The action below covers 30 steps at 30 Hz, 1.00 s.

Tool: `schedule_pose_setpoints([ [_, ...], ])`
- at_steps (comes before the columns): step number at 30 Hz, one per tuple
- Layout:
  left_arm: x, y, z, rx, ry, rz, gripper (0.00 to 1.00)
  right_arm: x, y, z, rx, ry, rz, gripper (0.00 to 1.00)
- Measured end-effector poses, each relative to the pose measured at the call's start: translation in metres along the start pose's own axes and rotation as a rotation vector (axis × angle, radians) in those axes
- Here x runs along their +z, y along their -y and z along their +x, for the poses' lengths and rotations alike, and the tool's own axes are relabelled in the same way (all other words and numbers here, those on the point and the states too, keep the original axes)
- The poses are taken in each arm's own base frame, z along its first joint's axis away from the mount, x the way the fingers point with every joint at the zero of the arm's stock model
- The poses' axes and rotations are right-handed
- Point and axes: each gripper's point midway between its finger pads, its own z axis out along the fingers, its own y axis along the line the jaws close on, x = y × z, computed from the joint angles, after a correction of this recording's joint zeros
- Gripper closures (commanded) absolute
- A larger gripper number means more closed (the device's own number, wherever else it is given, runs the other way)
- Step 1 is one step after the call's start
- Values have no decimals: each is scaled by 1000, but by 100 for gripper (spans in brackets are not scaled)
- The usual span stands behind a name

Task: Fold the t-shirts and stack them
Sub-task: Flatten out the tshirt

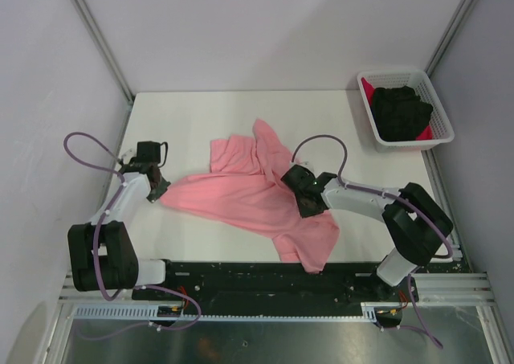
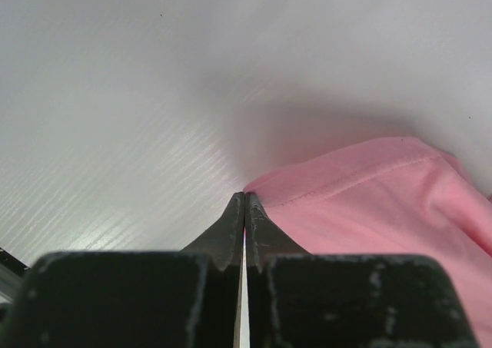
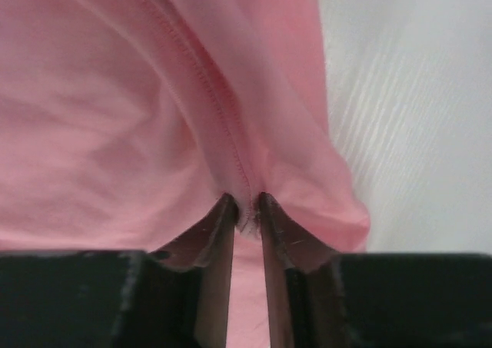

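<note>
A salmon-pink t-shirt (image 1: 241, 197) lies rumpled across the middle of the white table, one sleeve pointing to the far side. Its left end tapers to a point at my left gripper (image 1: 158, 190), whose jaws are shut on the hemmed edge (image 2: 307, 196) right at the fingertips (image 2: 244, 196). My right gripper (image 1: 291, 183) sits on the shirt's right half, and its jaws pinch a raised fold along a stitched seam (image 3: 223, 117) between the tips (image 3: 244, 202). A black t-shirt (image 1: 399, 111) is bundled over a bright red one (image 1: 368, 87) in the basket.
The white lattice basket (image 1: 397, 76) stands at the table's far right corner. Grey walls and metal posts close in the back and both sides. A black rail (image 1: 265, 280) with the arm bases runs along the near edge.
</note>
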Motion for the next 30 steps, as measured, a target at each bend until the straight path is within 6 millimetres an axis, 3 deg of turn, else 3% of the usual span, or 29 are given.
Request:
schedule_pose_setpoints([
  [3, 1, 1, -1, 0, -2, -2, 100, 5, 12, -3, 27, -12, 21, 97],
  [5, 1, 3, -2, -1, -2, -2, 100, 9, 28, -12, 90, -12, 42, 99],
  [11, 2, 3, -3, -2, 1, -6, 100, 20, 111, -43, 387, 12, 134, 100],
  [15, 2, 3, -3, -7, 0, -6, 100, 25, 151, -50, 537, 16, 152, 93],
  [17, 2, 3, -3, -8, -2, -5, 100, 27, 159, -52, 579, 12, 146, 84],
  [21, 3, 2, 2, -5, -15, -4, 100, 33, 166, -54, 636, -6, 120, 55],
  [23, 3, 1, 5, -4, -21, -1, 100, 32, 168, -51, 646, -16, 119, 46],
  [26, 2, 1, 8, -5, -29, 9, 100, 23, 167, -50, 651, -16, 108, 45],
  [30, 2, 2, 10, -5, -39, 18, 100, -6, 163, -53, 674, 53, 64, 48],
])
